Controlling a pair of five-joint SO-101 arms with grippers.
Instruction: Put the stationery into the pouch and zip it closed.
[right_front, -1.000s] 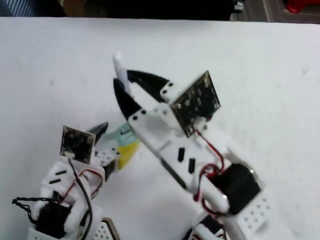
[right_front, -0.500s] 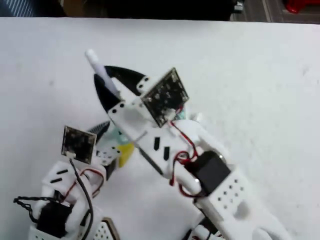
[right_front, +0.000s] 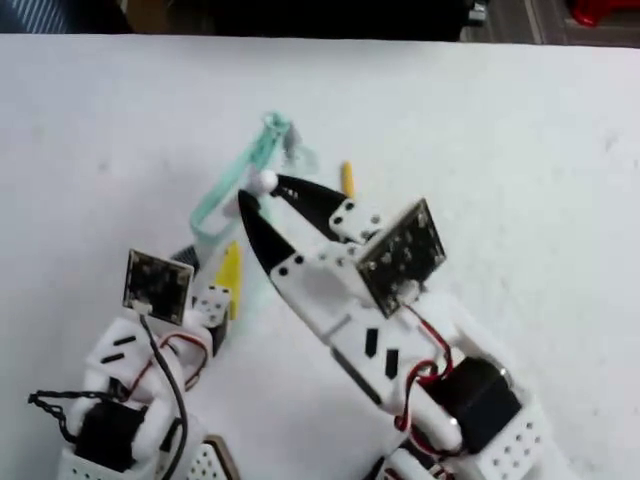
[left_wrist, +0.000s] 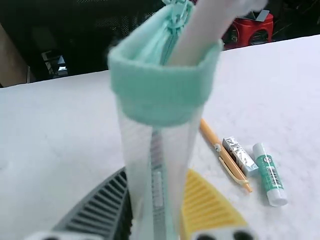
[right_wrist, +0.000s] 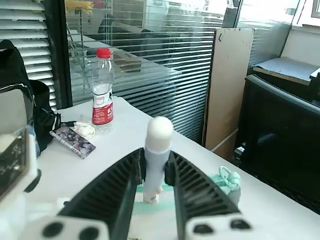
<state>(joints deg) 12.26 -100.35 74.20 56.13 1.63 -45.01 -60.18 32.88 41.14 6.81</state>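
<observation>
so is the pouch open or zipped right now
Open: the clear pouch with the mint green rim gapes at its mouth, and a white cylindrical stick pokes into it.

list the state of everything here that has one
pouch: zip open, mouth gaping
white stick: gripped, one end inside pouch mouth
left gripper: shut on pouch
right gripper: shut on white stick
orange pen: loose on table
glue stick: loose on table
</observation>
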